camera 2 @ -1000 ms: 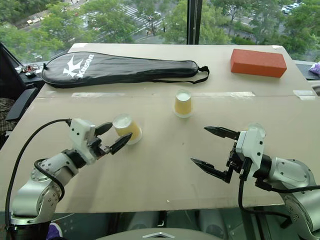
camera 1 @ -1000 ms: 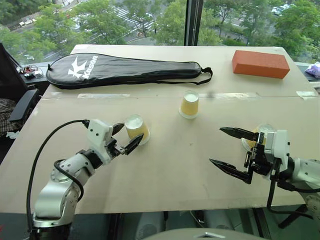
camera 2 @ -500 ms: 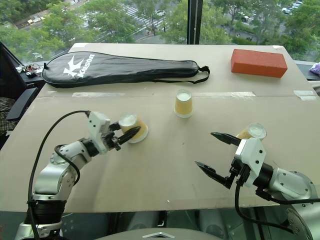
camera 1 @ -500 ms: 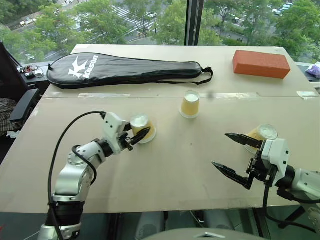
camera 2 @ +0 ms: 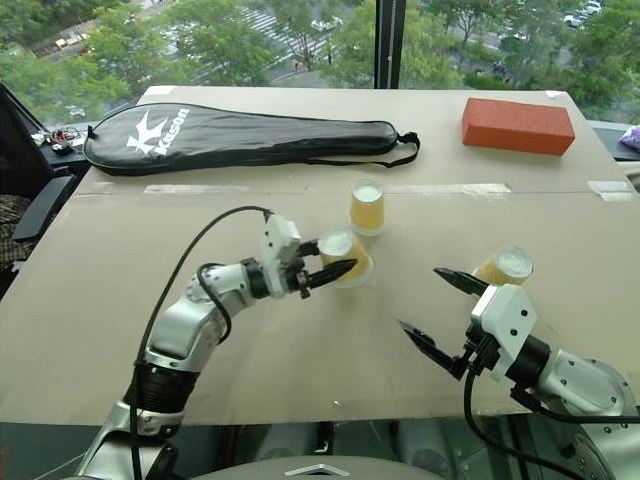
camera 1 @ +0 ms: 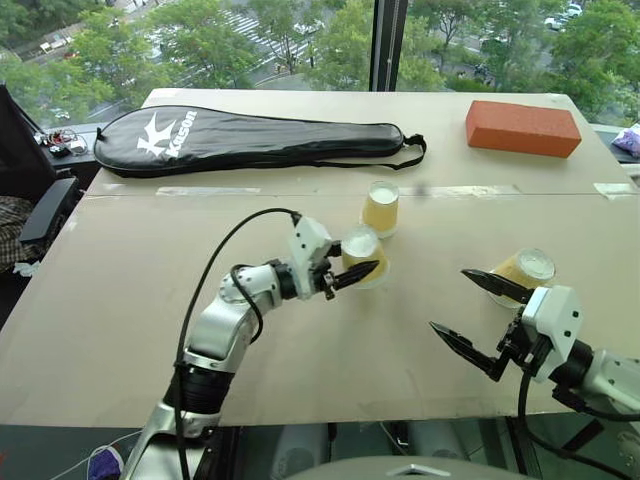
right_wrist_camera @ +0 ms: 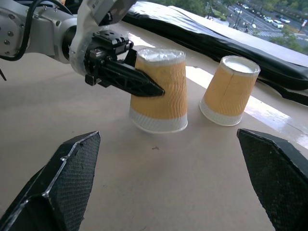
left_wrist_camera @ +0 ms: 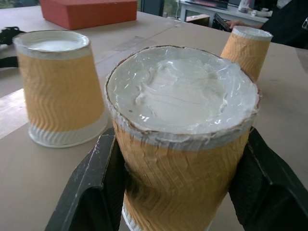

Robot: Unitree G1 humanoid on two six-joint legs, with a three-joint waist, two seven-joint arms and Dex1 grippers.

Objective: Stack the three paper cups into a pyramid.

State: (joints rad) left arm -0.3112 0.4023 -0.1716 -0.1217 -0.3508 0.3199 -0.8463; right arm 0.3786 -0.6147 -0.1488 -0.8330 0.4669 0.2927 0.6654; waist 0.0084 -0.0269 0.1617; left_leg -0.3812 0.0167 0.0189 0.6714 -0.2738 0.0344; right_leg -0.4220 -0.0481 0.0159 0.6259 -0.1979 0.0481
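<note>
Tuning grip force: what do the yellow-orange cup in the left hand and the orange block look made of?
Yellow-orange cup in the left hand: apparently thin paper, matte, with an embossed wavy ripple wall. Orange block: looks like matte, grainy brick or foam; cannot tell which.

table [camera 1: 150, 290]: cups [camera 1: 380, 208], brick [camera 1: 522, 127], racket case [camera 1: 250, 135]

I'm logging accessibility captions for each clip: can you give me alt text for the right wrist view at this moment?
The left gripper has its black jaws shut on an upside-down yellow-orange paper cup with a white rim, just beside a second matching cup on the tan cardboard table. The right gripper's jaws stand wide open in the foreground, and a long black racket bag lies behind the cups.
</note>
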